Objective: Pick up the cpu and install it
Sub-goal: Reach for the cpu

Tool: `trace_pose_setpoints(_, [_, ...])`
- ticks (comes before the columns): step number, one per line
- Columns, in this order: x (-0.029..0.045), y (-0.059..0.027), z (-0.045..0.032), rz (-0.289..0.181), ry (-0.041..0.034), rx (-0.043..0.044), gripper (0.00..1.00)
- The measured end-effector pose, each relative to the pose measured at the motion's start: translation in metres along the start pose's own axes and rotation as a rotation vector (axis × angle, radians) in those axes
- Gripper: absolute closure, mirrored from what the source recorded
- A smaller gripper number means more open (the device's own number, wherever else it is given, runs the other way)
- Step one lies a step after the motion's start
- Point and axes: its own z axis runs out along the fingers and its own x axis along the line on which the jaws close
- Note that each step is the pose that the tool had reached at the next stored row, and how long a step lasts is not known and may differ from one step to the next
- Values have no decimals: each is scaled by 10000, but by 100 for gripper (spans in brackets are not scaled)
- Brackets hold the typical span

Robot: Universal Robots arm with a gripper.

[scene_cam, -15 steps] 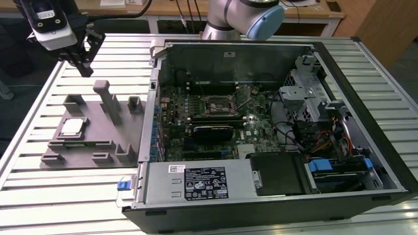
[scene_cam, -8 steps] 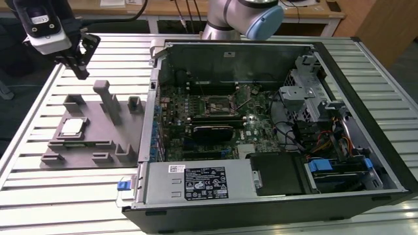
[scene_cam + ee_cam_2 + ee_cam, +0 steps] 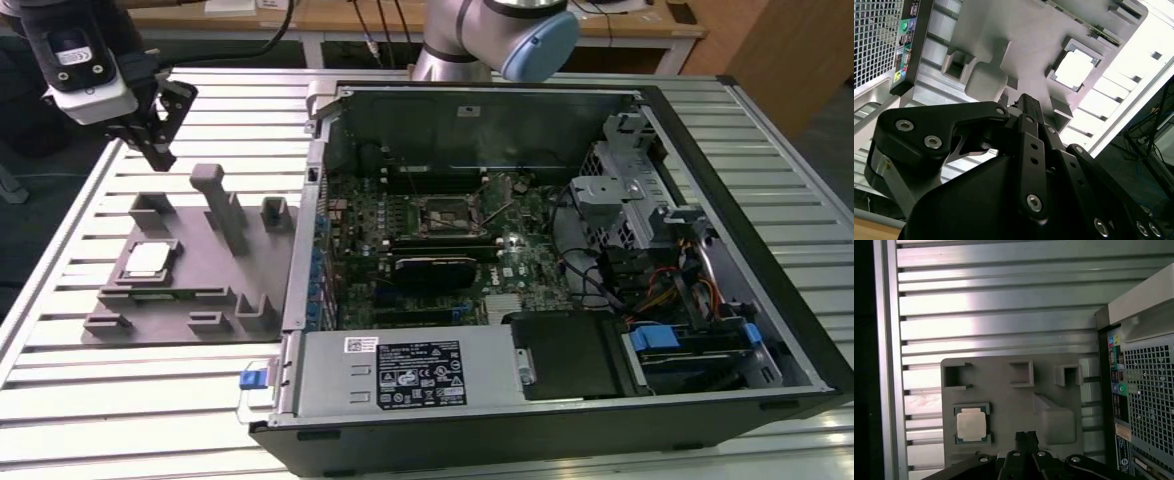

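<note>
Hovering clear of the chip: black two-finger gripper [image 3: 160, 157], fingers pressed together, holding nothing.
Small flat square silvery-grey cpu [image 3: 972, 424] lies metal face up in a recess of the large grey plastic fixture [image 3: 1004, 395]. Being square, it has no long axis. Likely risk: fingers this tight would strike the lid and tilt the cpu.

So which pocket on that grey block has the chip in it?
The framed pocket at the exterior view's left end of the grey fixture: the cpu lies flat in it, and the other pockets hold no chip.
</note>
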Motion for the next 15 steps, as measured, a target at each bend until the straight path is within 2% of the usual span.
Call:
trace_pose_setpoints(10, [81, -11, 98, 0, 1, 1, 89])
trace_pose_setpoints(15, [147, -19, 136, 0, 1, 0, 89])
